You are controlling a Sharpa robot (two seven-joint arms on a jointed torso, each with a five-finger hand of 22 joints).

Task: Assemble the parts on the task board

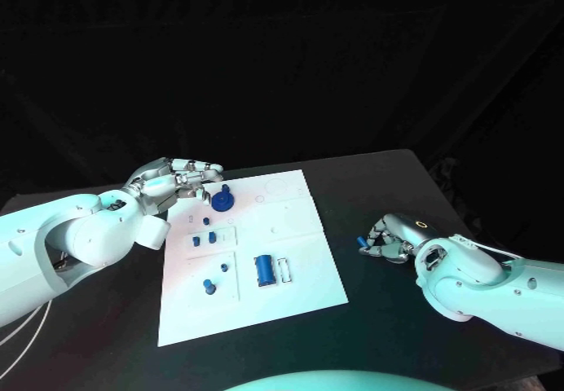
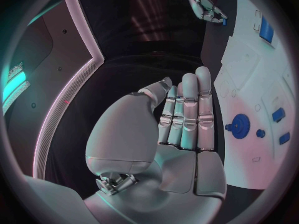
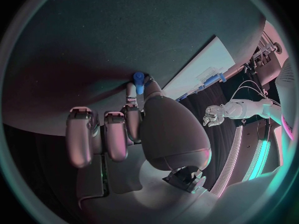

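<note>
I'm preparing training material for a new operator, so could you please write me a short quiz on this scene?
1. True or false: the right hand rests on the task board.
2. What do the right hand's fingers hold? A) a small blue part B) a white screw C) nothing
3. Which part lies closest to the left hand?

Key:
1. False. It is over the black table, beside the board.
2. A.
3. The round blue part near the board's far corner.
</note>
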